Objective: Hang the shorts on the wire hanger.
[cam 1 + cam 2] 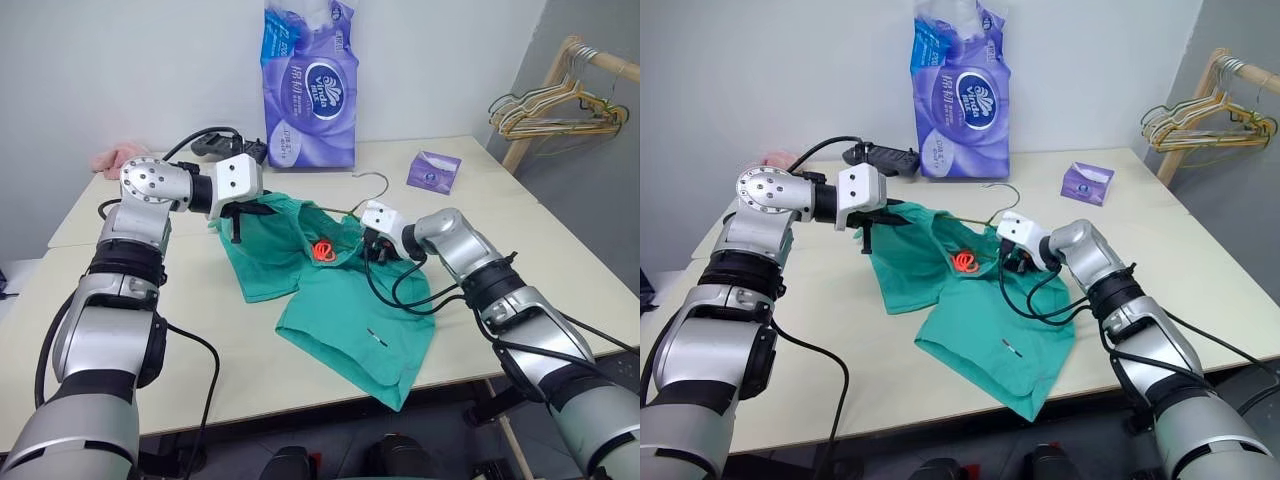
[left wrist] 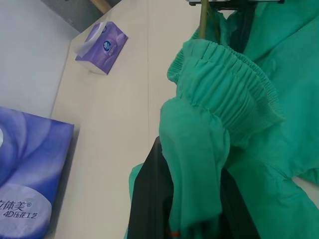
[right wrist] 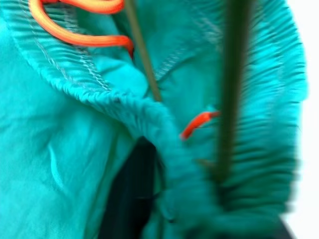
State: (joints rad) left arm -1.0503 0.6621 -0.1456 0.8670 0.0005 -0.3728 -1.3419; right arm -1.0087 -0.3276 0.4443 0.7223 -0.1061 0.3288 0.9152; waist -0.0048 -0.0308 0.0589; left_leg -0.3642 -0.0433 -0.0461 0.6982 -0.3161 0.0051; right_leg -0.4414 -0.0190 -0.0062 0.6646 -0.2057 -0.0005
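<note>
Left gripper (image 1: 238,212) clamps the shorts (image 1: 350,300) fabric below the waistband; right gripper (image 1: 372,250) nips elastic (wire hanger (image 1: 372,180) may slip).

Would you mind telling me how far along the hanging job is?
Done: the wire hanger is partly inside the shorts, hook out. In hand: left gripper pinches the fabric below the waistband and right gripper the waistband. Left: seating the shorts fully; they lie on the table.
</note>
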